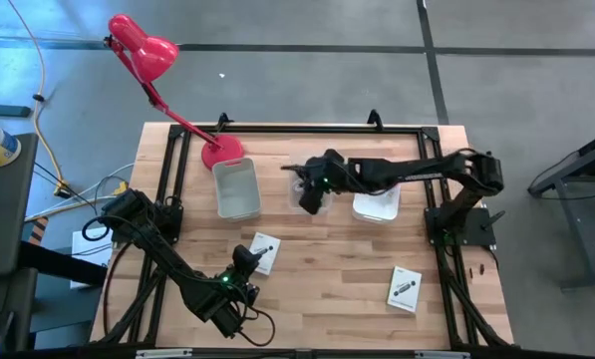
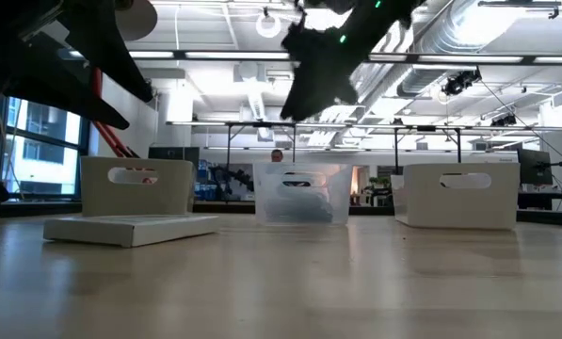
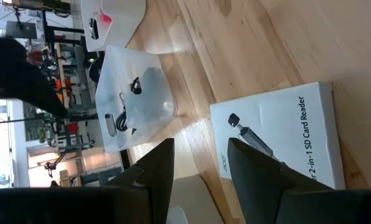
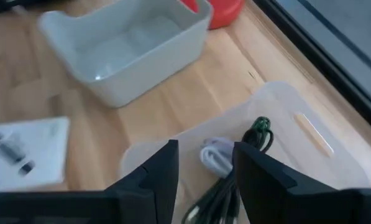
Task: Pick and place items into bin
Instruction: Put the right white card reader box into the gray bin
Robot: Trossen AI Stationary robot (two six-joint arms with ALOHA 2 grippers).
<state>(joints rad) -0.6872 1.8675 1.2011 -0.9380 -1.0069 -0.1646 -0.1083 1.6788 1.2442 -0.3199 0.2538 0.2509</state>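
A coiled black cable (image 4: pixel 260 132) and a white cable (image 4: pixel 215 157) lie in the clear bin (image 4: pixel 309 155) directly beneath the right pincer (image 4: pixel 205 163), whose jaws stand apart, empty. The left pincer (image 3: pixel 201 163) hangs parted, holding nothing, well above the surface, beside a white card (image 3: pixel 291 140) reader box.

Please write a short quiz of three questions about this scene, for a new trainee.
1. True or false: the right claw hangs over the clear bin.
2. Which box lies beside the left claw? A) the card reader box B) the second box
3. Fill in: the red lamp has its base beside the ____ bin.

Key: 1 true; 2 A; 3 grey.
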